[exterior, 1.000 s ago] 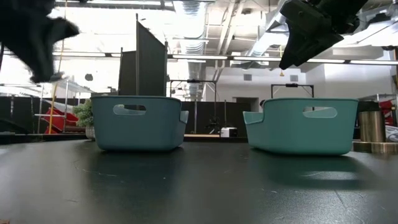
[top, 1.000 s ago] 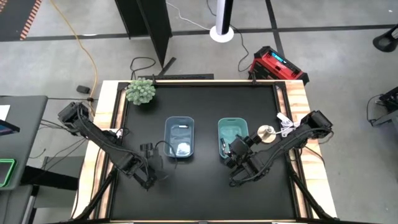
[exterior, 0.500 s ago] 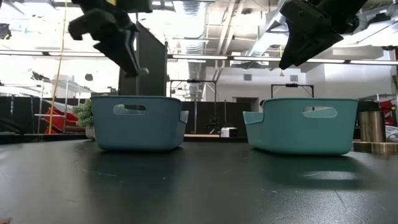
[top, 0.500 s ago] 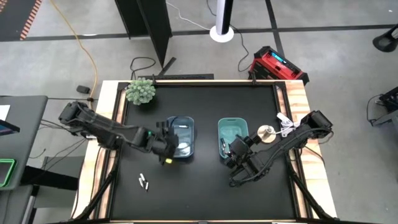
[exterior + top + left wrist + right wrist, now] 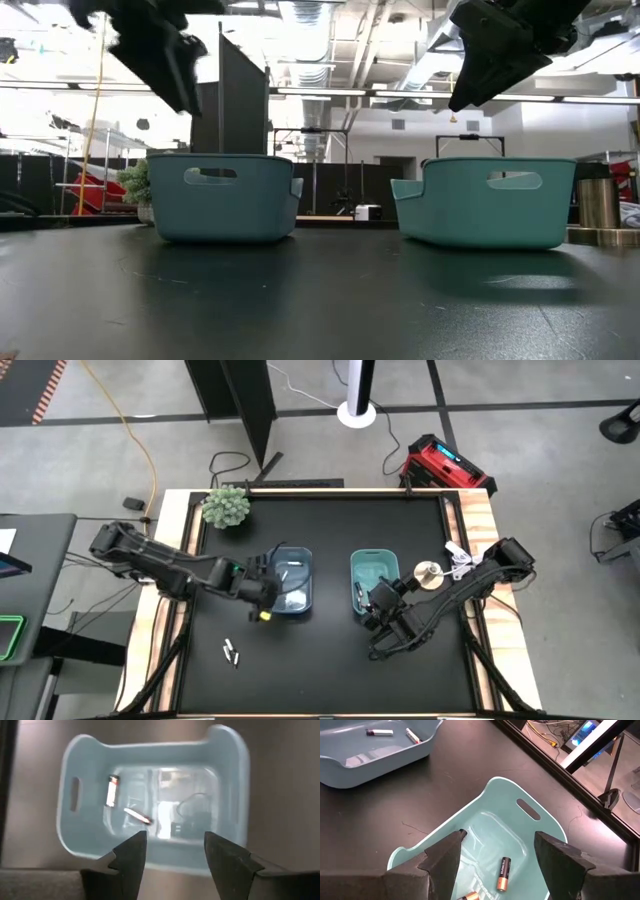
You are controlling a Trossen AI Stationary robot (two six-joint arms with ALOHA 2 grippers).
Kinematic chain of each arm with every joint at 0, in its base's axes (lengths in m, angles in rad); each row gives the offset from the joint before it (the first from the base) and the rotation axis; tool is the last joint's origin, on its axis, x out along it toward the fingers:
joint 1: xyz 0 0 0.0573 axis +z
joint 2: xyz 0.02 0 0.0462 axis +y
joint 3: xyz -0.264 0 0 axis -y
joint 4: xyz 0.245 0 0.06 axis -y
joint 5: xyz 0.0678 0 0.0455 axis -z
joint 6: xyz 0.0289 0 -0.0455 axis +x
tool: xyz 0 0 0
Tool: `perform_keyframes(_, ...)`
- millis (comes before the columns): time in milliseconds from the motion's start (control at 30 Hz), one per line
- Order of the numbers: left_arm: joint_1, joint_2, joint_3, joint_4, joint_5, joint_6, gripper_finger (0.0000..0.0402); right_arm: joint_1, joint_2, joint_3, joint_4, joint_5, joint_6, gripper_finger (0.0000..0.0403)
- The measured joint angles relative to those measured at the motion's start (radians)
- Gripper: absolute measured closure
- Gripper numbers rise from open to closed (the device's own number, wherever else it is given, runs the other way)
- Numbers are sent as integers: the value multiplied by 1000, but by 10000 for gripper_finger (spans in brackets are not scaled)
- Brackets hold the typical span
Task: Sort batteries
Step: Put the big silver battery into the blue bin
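Note:
My left gripper (image 5: 175,857) hovers open above the near end of the blue bin (image 5: 289,582). Two whitish batteries (image 5: 113,790) (image 5: 137,815) lie on that bin's floor. My right gripper (image 5: 495,865) stands open above the near end of the teal bin (image 5: 375,580), where dark batteries with coppery ends (image 5: 503,874) lie. Three more small whitish batteries (image 5: 232,652) lie on their sides on the black table, near its left front. In the low view my left gripper (image 5: 160,60) and my right gripper (image 5: 490,60) hang above the bins' rims.
A small potted plant (image 5: 226,507) stands at the table's far left corner. A metal cup (image 5: 428,572) and small parts sit at the right edge. A bare stretch of black table (image 5: 320,660) lies in front of the two bins.
My left gripper has risen from the table's near left, by the loose batteries, and gone toward the far right to the blue bin. A second whitish battery now shows in that bin.

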Motion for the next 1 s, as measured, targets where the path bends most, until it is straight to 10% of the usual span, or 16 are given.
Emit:
perform_keyframes(500,-440,-26,-154,-44,204,-246,232,0,0,0,5,2,-15,133)
perform_keyframes(1000,-512,96,-264,154,223,-342,232,0,0,0,16,2,-15,133)
